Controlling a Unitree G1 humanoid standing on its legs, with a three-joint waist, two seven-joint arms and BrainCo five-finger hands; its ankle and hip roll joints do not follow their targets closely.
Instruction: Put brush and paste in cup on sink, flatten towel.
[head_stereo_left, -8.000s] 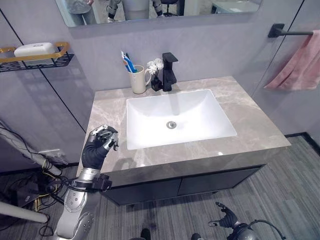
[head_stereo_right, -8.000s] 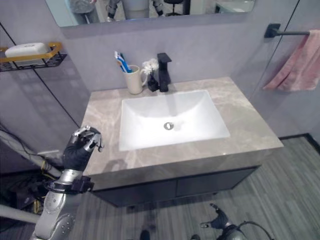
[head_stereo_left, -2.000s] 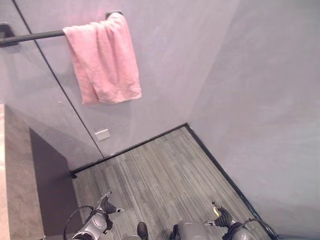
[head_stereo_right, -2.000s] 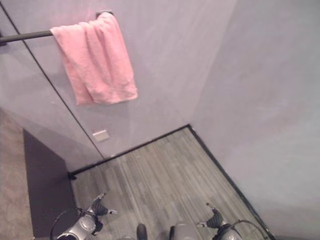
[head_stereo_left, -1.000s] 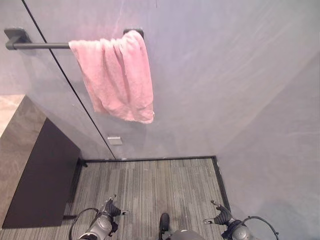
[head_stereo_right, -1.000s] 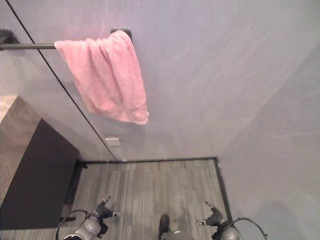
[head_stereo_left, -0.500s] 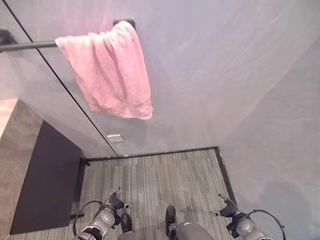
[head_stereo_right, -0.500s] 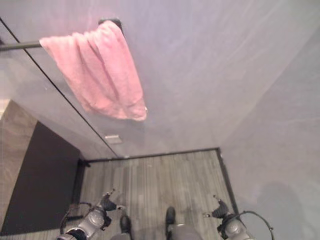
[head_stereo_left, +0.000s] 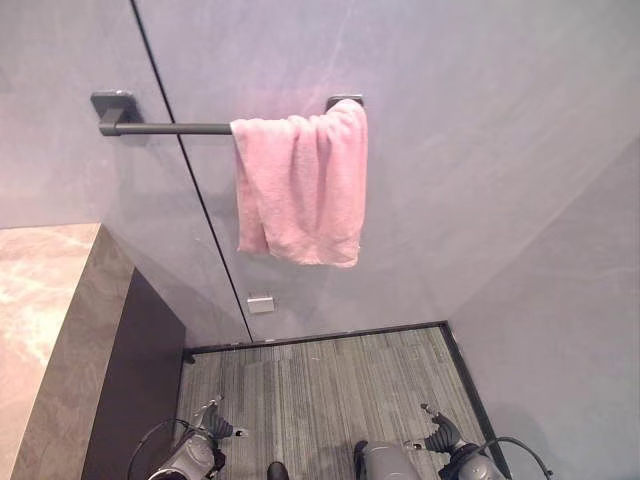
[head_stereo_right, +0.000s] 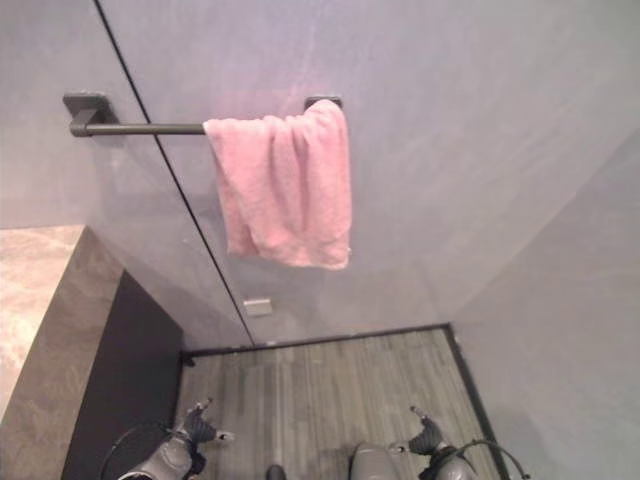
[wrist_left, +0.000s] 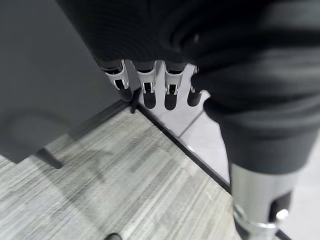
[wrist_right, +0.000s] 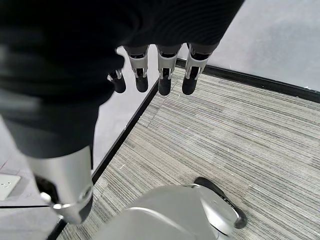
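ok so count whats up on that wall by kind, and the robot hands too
towel: 1
towel bar: 1
wall plate: 1
robot hands: 2, the left robot hand and the right robot hand, both low over the floor with fingers straight, holding nothing
total: 5
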